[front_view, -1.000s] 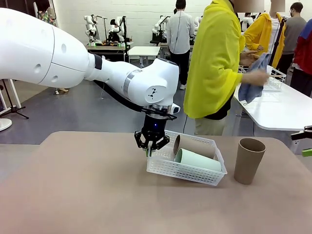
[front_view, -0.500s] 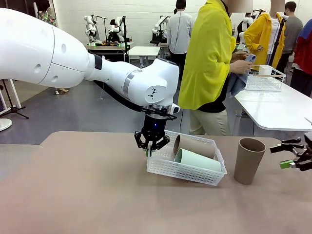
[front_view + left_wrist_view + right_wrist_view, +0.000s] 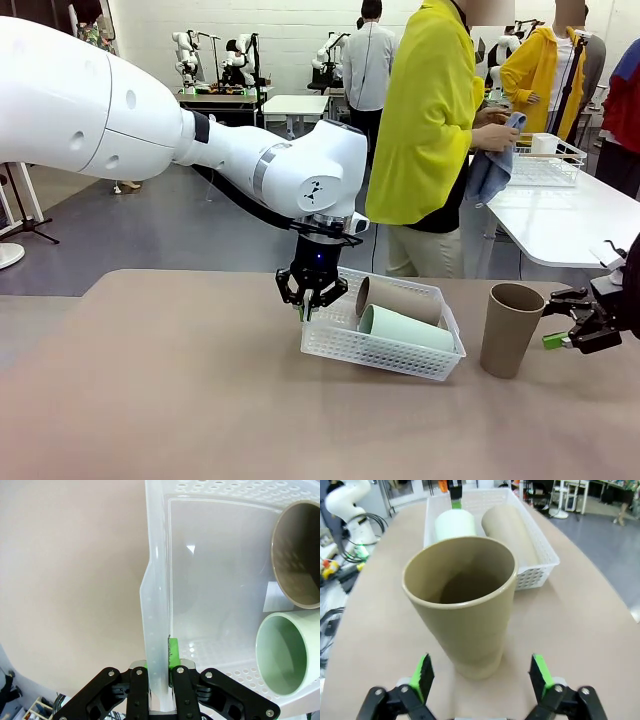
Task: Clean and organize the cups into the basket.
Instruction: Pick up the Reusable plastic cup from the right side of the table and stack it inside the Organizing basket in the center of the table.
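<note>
The white basket (image 3: 370,350) lies tilted on the table, its left end raised. My left gripper (image 3: 311,300) is shut on that end's wall (image 3: 156,595), one finger on either side. A brown cup (image 3: 400,297) and a mint green cup (image 3: 405,328) lie on their sides inside it, mouths toward the left wrist camera. A second brown cup (image 3: 510,328) stands upright just right of the basket. My right gripper (image 3: 560,322) hovers open beside it on the right. In the right wrist view this cup (image 3: 465,605) stands just ahead of the spread green pads (image 3: 423,676), untouched.
A person in a yellow top stands at the far side, turned away, holding a blue cloth (image 3: 490,170). A white wire basket (image 3: 545,160) sits on the neighbouring white table. The brown tabletop (image 3: 180,400) is bare to the left and front.
My right gripper has come in from the right edge toward the standing brown cup. The person has turned and drawn the cloth in. The left arm and basket have not moved.
</note>
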